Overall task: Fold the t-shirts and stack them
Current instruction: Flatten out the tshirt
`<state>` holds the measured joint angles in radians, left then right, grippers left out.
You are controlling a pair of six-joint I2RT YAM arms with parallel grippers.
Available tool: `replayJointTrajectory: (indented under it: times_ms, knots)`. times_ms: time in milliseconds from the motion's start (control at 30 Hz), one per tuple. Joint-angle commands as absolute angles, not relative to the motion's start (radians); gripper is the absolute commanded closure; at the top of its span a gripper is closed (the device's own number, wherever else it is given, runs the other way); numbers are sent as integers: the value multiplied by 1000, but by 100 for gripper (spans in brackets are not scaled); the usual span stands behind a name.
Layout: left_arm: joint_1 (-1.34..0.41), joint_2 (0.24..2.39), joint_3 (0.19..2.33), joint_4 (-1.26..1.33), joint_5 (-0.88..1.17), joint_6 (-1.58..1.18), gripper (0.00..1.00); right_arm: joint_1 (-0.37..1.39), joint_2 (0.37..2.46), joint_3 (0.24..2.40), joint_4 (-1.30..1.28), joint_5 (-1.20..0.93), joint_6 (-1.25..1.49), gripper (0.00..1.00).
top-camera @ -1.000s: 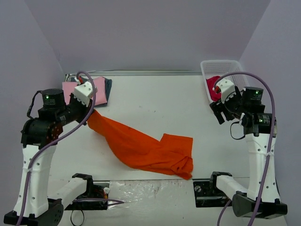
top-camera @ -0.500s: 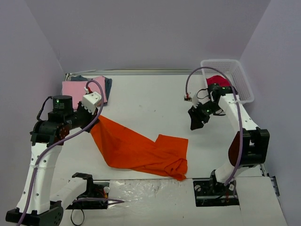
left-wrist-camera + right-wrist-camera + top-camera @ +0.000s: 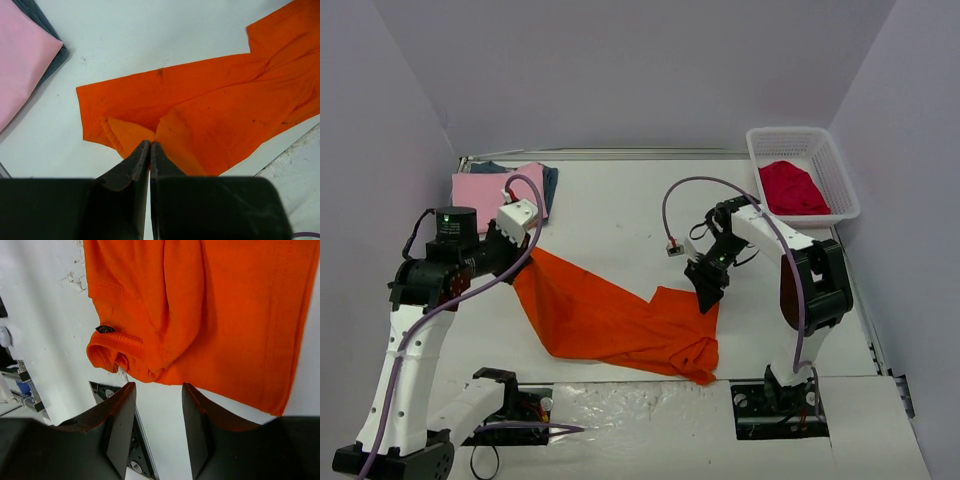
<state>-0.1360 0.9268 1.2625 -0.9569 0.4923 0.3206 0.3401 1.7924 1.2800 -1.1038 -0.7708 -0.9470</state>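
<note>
A bright orange t-shirt (image 3: 620, 318) lies stretched across the table from the left to the front middle; it also shows in the left wrist view (image 3: 210, 110) and the right wrist view (image 3: 210, 305). My left gripper (image 3: 523, 252) is shut on the shirt's left corner and holds it lifted. My right gripper (image 3: 704, 296) is open and empty, just above the shirt's right edge. A folded light pink t-shirt (image 3: 490, 190) lies on a dark blue-grey one (image 3: 550, 182) at the back left. A crimson red t-shirt (image 3: 792, 187) lies in the basket.
The white lattice basket (image 3: 840, 175) stands at the back right corner. The table's front edge (image 3: 640, 385) and both arm bases are close below the orange shirt. Purple walls enclose the table on three sides.
My right arm has swung from beside the basket to the left and forward, down to the orange shirt's right edge. My left gripper has shifted slightly right, still holding the shirt.
</note>
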Motion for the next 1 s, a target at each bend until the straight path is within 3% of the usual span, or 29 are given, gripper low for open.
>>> replayJointTrajectory:
  times_ms: [0, 300, 600, 967]
  knots:
    - [-133, 904, 1256, -927, 492, 316, 98, 371, 1841, 1273, -1155, -770, -934, 62]
    - [-132, 882, 1217, -905, 476, 310, 98, 446, 1937, 1275, -1108, -753, -876, 67]
    - [-127, 871, 1198, -896, 494, 301, 98, 357, 1907, 1312, -896, -560, -655, 69]
    - [-120, 844, 1170, -880, 502, 298, 98, 279, 1901, 1250, -856, -428, -647, 69]
